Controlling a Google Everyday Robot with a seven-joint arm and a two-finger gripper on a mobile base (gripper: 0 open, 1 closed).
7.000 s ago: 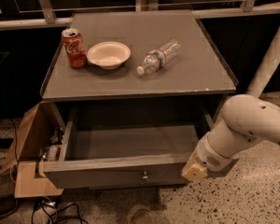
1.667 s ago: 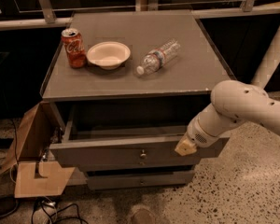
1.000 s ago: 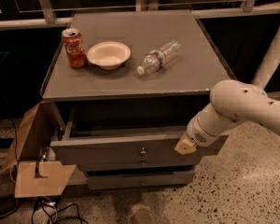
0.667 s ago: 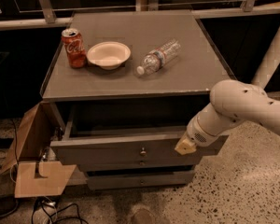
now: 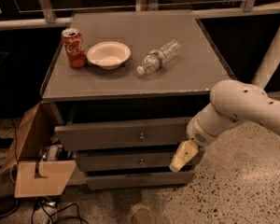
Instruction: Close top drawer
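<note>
Grey bench top, flat; red soda can upright near the left edge; white bowl just beside it toward centre; clear plastic bottle on its side near the middle, cap pointing to the front left corner; speckled floor carries the bench; cardboard box on the floor by the left side; gripper below the front right corner.

Cardboard box sits left of top drawer; end effector occupies its right.
</note>
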